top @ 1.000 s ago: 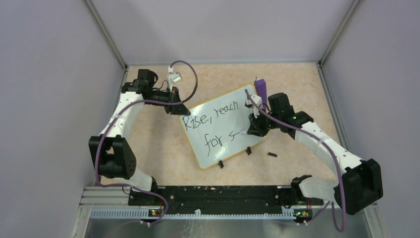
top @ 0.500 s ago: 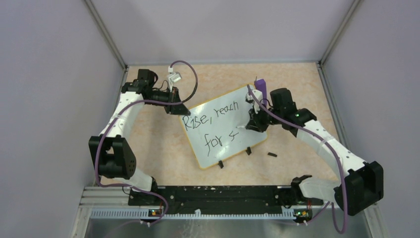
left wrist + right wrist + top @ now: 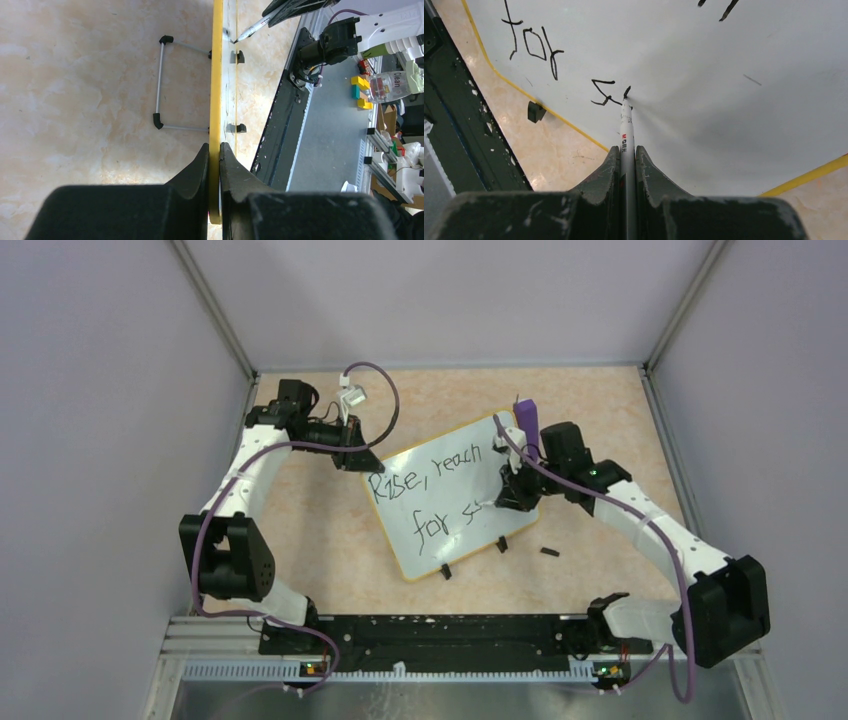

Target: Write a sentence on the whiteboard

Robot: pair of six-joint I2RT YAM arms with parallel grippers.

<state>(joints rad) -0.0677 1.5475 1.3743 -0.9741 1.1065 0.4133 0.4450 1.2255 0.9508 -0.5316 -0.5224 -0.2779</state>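
Whiteboard (image 3: 440,502): white, rectangular, rounded corners, thin orange-yellow rim; turned at an angle near the middle of the table (image 3: 330,530), closer to the right arm.
Board supports: two small black clip feet (image 3: 446,570) on the near edge; wire stand (image 3: 160,80) fixed to the back side, seen from the left wrist.
Sentence (image 3: 428,490): black handwriting in two lines, "Rise, reach" above, "for s" below, then a short fresh stroke right after the "s"; unfinished.
Left gripper (image 3: 352,455): clenched on the far left corner of the board, one finger on each face, the yellow rim pinched edge-on between them in the wrist view.
Right gripper (image 3: 505,496): over the right half of the board, fingers clamped tight around a thin marker pen (image 3: 626,131) that runs straight out between them.
Pen tip: touching the white surface at the end of the short stroke, just beside the "s", well right of "for".
Board relative to right gripper: directly beneath and ahead of the fingers, the writing surface filling most of the wrist view, near edge and one clip foot off to the left.
Purple block (image 3: 527,420): upright just behind the board's far right corner, near the right wrist.
Small black piece (image 3: 548,552): on the table, just off the board's near right corner; too small to identify.
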